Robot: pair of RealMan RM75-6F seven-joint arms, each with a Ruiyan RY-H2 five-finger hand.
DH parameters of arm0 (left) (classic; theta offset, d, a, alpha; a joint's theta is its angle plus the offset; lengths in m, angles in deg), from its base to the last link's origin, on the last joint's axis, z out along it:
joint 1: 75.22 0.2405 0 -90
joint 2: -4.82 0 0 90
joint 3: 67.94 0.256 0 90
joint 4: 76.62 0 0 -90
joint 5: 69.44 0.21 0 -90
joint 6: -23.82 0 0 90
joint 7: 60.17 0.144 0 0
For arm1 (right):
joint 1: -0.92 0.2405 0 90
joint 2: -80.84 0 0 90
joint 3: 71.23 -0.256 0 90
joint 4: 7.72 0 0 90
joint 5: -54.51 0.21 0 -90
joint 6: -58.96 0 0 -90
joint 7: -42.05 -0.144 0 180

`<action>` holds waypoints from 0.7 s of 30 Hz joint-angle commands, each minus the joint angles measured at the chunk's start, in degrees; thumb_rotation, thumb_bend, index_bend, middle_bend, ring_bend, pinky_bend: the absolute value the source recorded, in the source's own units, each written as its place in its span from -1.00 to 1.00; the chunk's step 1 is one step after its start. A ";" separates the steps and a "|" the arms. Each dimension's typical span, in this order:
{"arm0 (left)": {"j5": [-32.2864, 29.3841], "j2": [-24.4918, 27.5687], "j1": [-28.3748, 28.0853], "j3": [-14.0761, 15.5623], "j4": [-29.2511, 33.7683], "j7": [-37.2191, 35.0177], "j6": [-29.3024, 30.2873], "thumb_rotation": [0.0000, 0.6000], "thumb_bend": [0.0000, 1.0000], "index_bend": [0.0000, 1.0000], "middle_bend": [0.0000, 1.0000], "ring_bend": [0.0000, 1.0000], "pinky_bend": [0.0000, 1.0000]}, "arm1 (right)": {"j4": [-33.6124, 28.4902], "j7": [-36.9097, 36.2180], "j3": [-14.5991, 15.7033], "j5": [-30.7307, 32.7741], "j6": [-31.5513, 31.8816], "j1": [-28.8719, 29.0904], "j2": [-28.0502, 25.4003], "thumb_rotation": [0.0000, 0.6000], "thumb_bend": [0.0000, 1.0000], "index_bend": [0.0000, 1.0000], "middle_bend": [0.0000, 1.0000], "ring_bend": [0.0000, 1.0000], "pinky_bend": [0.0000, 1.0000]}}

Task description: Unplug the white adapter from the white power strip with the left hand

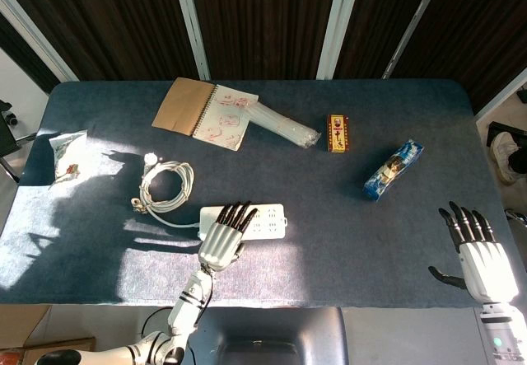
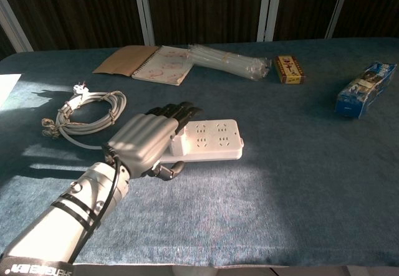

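The white power strip (image 1: pixel 263 221) (image 2: pixel 215 140) lies near the table's front edge, its cord running left. My left hand (image 1: pixel 221 240) (image 2: pixel 144 142) lies over the strip's left half. Its dark fingertips (image 2: pixel 181 109) stretch across the spot where the white adapter is plugged in. The adapter is almost wholly hidden; only a white edge (image 2: pixel 180 143) shows under the palm. The thumb (image 2: pixel 167 171) curls at the strip's front side. I cannot tell whether the fingers touch the adapter. My right hand (image 1: pixel 478 254) hovers at the front right corner, fingers apart and empty, seen in the head view only.
A coiled white cable (image 1: pixel 165 188) (image 2: pixel 87 117) lies left of the strip. A spiral notebook (image 1: pixel 206 111), a clear plastic bundle (image 1: pixel 284 124), a small red-yellow box (image 1: pixel 338 133) and a blue packet (image 1: pixel 394 170) sit further back. A white bag (image 1: pixel 66 155) is at the left edge.
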 commanded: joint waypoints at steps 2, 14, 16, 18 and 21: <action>-1.18 -0.44 -0.59 -0.34 -0.77 -1.39 -0.30 1.00 -0.28 -1.00 -0.99 -0.89 -0.70 | -0.12 -0.41 0.01 0.09 -0.06 -0.01 -0.14 1.00 -0.62 -1.00 -1.00 -1.00 -1.00; -3.32 -0.70 -1.64 -0.69 -0.32 -5.17 -0.58 1.00 -0.24 -0.54 -0.46 -0.48 -0.43 | -1.10 -1.44 0.66 -0.02 -0.99 0.02 -1.27 1.00 -0.62 -1.00 -1.00 -1.00 -1.00; -3.52 -1.02 -1.83 -0.76 -0.87 -5.65 -0.36 1.00 -0.24 -0.51 -0.43 -0.46 -0.40 | -1.18 -1.62 0.69 -0.15 -0.88 -0.01 -1.38 1.00 -0.62 -1.00 -1.00 -1.00 -1.00; -3.75 -1.17 -1.95 -0.82 -1.01 -6.64 -0.28 1.00 -0.23 -0.48 -0.40 -0.42 -0.36 | -1.16 -1.70 0.76 -0.38 -0.78 -0.03 -1.43 1.00 -0.62 -1.00 -1.00 -1.00 -1.00; -4.02 -1.24 -2.17 -0.96 -1.10 -7.83 -0.16 1.00 -0.21 -0.43 -0.35 -0.38 -0.26 | -0.69 -1.66 1.01 -1.26 -1.00 0.27 -1.25 1.00 -0.62 -1.00 -1.00 -1.00 -1.00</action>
